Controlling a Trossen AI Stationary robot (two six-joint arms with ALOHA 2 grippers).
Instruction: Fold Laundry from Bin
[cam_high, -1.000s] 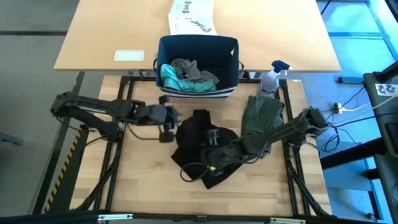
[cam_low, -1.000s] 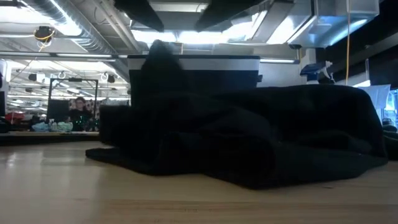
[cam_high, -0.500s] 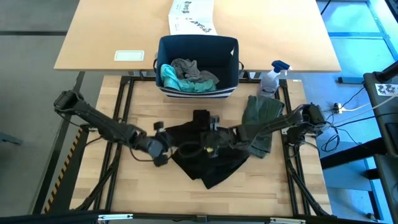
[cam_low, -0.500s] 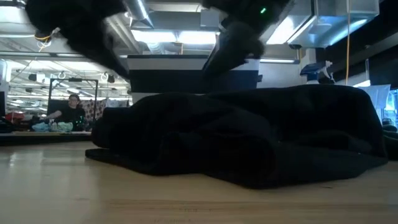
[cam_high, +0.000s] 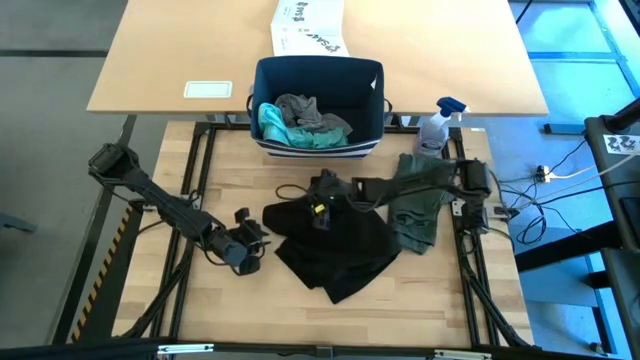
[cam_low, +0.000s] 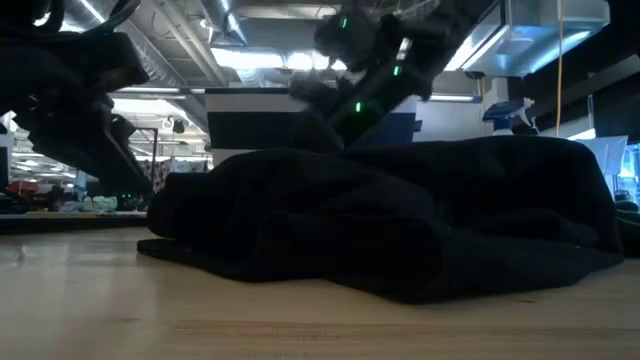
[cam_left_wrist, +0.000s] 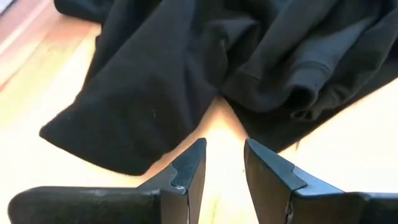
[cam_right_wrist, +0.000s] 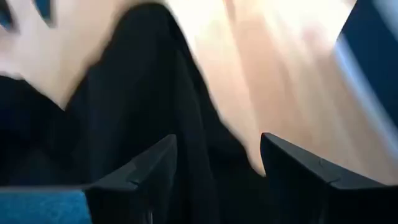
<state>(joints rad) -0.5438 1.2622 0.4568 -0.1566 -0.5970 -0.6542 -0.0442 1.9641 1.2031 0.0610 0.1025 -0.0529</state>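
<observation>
Black shirt (cam_high: 335, 245) crumpled mid-counter (cam_high: 240, 300), near bin (cam_high: 318, 105) (other laundry inside). Left claw (cam_left_wrist: 222, 163) low beside shirt's edge, narrowly parted, holding nothing. Right claw (cam_right_wrist: 217, 155) over shirt's far edge, wide apart, empty.

Black garment (cam_low: 400, 225) heaped on wooden table (cam_low: 120, 310), filling middle and right of view. Dark arm (cam_low: 70, 110) seen at left above table. Second arm (cam_low: 390, 60) with green lights seen above heap. Spray bottle (cam_low: 510, 115) glimpsed behind, at right.
</observation>
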